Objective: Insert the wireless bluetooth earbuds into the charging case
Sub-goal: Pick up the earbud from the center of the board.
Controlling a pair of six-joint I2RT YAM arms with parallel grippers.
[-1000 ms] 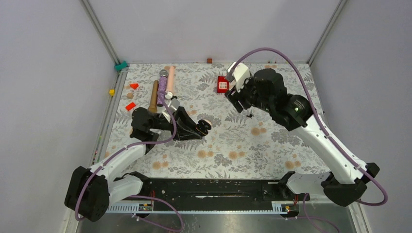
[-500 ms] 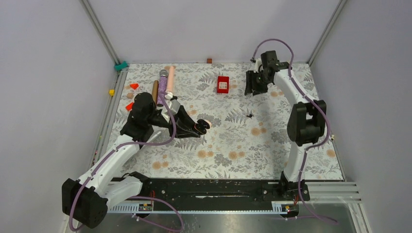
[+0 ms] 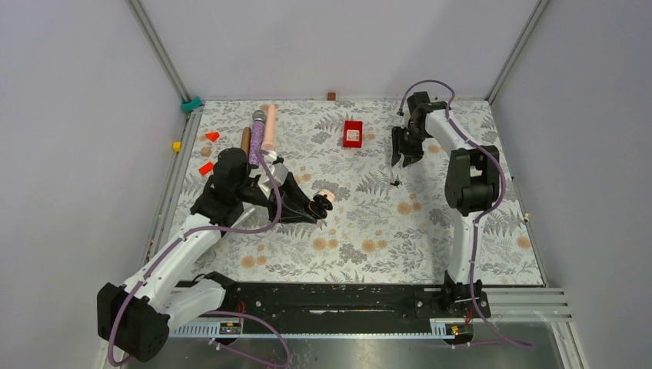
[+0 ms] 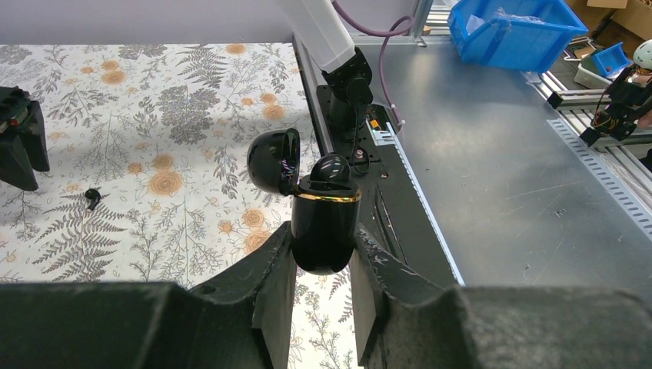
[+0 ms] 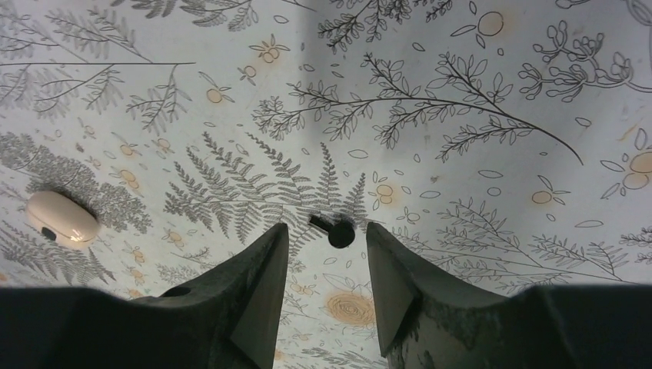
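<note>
Your left gripper is clamped on the black charging case, lid open, at the centre of the left wrist frame. Your right gripper hangs with jaws apart over the loose black earbud, which lies mid-frame on the floral mat. A whitish case lies at the left.

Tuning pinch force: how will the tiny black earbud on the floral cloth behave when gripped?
The tiny black earbud looks rounded and smooth, so it may slip from a pinch. Its short stem probably limits rolling. Dwarfed by the right fingers, it is likely very light and easily nudged.
</note>
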